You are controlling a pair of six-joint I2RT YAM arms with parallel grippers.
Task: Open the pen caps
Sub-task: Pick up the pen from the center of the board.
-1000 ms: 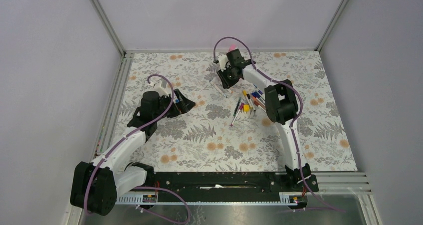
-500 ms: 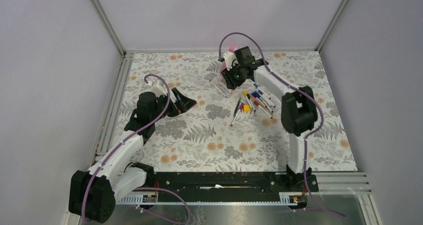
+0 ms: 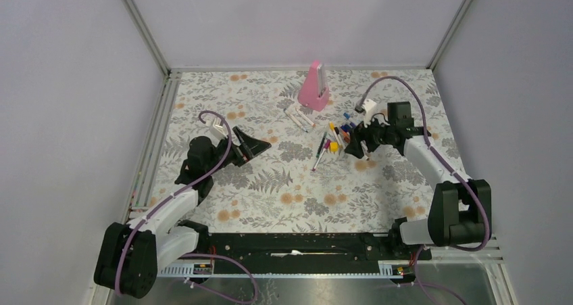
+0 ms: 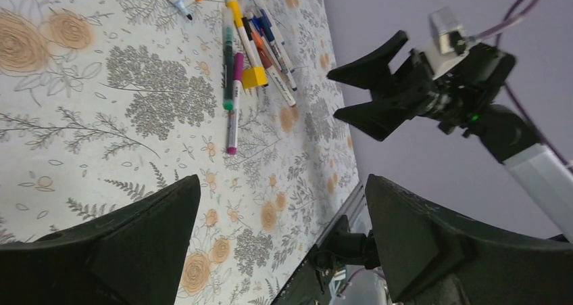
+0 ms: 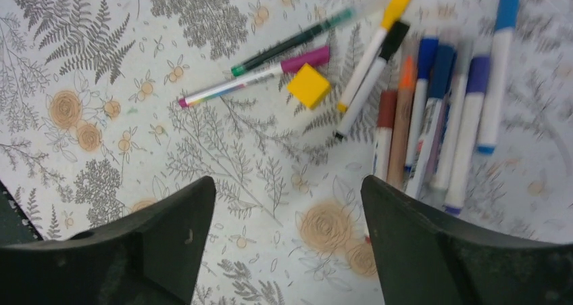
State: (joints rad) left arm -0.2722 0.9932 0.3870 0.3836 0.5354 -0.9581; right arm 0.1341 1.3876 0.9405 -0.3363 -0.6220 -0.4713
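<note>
Pen caps sit on markers bunched on worktop; we hang right end effector over them, spread wide, empty, likely for picking one; left end effector gapes empty.

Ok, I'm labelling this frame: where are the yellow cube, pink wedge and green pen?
yellow cube (image 5: 309, 85), right wrist view, top face.
pink wedge (image 3: 313, 88), top view, front face.
green pen (image 5: 292, 41), right wrist view, mid-barrel.
</note>
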